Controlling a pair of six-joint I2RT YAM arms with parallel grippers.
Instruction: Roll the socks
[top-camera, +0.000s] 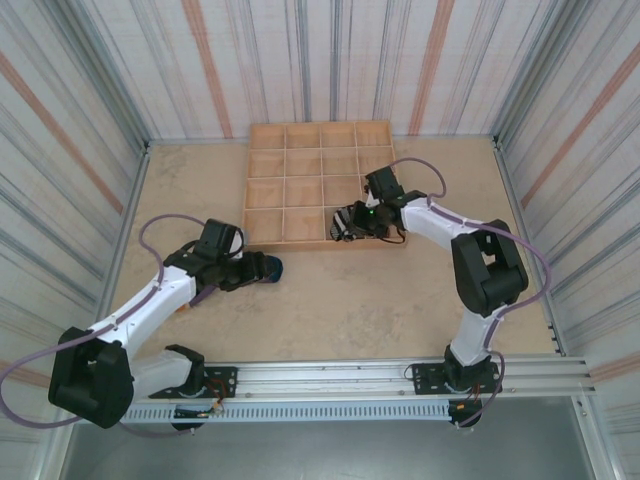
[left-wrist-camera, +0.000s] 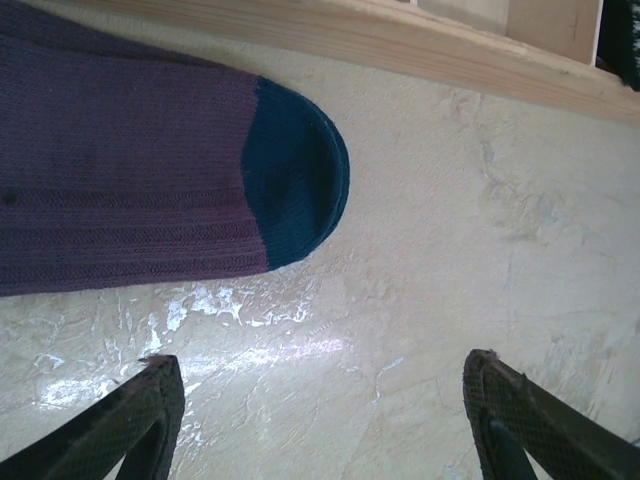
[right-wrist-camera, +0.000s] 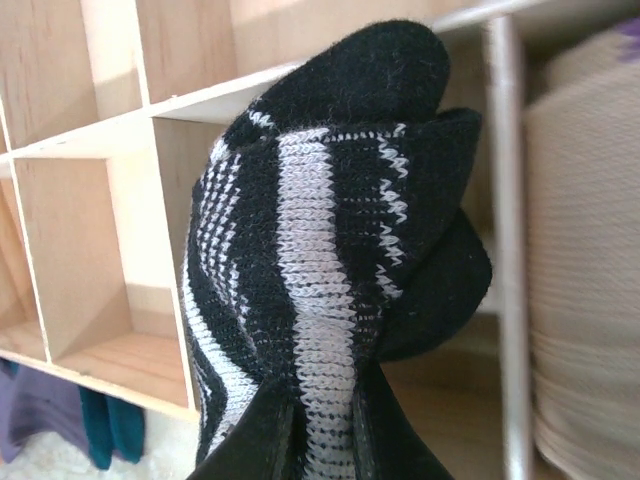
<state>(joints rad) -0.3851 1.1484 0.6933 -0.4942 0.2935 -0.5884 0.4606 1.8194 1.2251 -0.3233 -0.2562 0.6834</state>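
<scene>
The pale mottled table (top-camera: 350, 300) sits inside striped walls (top-camera: 80, 80), with a wooden grid tray (top-camera: 300, 160) at its far side. My right gripper (right-wrist-camera: 320, 430) is clamped on the striped sock (right-wrist-camera: 330, 250) over the tray's near row. My left gripper (left-wrist-camera: 320, 365) hangs wide open and empty beside the purple sock (left-wrist-camera: 120, 170), which lies flat before the tray's near-left corner.
</scene>
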